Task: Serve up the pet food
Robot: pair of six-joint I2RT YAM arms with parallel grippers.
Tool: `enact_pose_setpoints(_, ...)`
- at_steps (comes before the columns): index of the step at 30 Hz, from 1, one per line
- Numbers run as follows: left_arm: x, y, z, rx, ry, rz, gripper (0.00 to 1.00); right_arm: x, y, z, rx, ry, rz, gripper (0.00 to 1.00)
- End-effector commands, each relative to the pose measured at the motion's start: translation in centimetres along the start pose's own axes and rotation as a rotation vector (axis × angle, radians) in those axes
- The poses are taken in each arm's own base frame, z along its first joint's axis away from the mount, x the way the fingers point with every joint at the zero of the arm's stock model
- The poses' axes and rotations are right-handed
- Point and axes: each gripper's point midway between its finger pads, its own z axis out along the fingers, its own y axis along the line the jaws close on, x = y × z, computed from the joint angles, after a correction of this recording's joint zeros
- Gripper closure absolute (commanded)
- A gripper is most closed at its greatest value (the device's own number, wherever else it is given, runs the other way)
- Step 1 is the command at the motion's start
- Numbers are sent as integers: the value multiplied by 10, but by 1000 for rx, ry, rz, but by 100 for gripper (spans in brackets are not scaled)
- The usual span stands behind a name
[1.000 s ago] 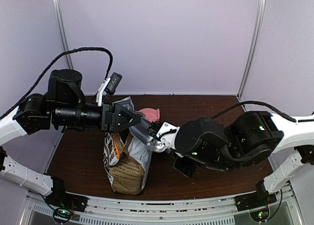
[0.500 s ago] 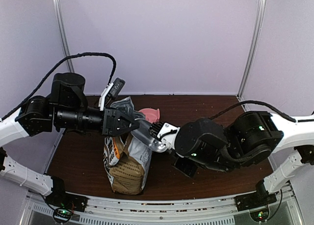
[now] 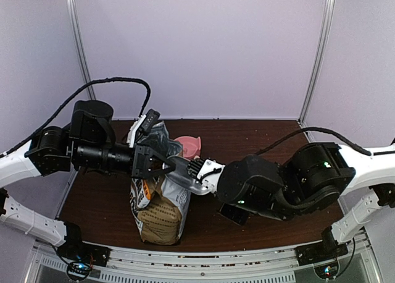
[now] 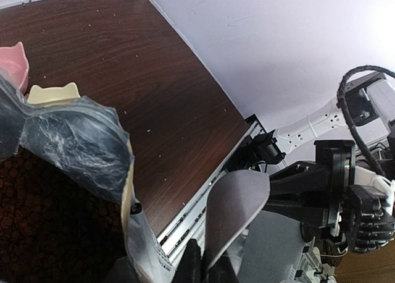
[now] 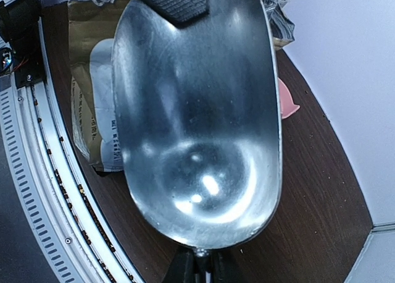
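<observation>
The printed bag [image 3: 159, 212] stands upright at the front left of the table, its top open. My left gripper [image 3: 162, 162] is shut on the front edge of the silver scoop. In the left wrist view, dark-brown kibble [image 4: 43, 221] fills the inside of the bag below the silver lining [image 4: 74, 141]. My right gripper [image 3: 203, 172] is shut on the handle of the silver scoop [image 5: 197, 110]. The scoop is empty and its tip is at the bag's mouth, in the left gripper.
A pink bowl [image 3: 190, 145] sits on the table just behind the bag, and a cream bowl [image 4: 54, 92] shows beside it in the left wrist view. The brown table [image 3: 265, 135] ends in a metal rail [image 3: 203, 264] at the front. Loose crumbs dot the table.
My left arm has lowered a little, now holding the scoop's edge. The scoop has stayed about where it was.
</observation>
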Motion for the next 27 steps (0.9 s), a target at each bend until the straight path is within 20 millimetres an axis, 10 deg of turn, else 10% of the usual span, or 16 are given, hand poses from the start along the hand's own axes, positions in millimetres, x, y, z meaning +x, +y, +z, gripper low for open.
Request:
enact_pose_setpoints(1,-8,-16,-5,95,-64,-9,100,-14,-16,-6,73,-77,58,97)
enact_pose_setpoints(13,-41,-16,-28,111,-283,-43,100,-25,-57,-49,63,-334,321,17)
enact_pose_setpoints(27,-48,-26,-40,225,-364,-41,100,-37,-77,-76,-497,-725,914,9)
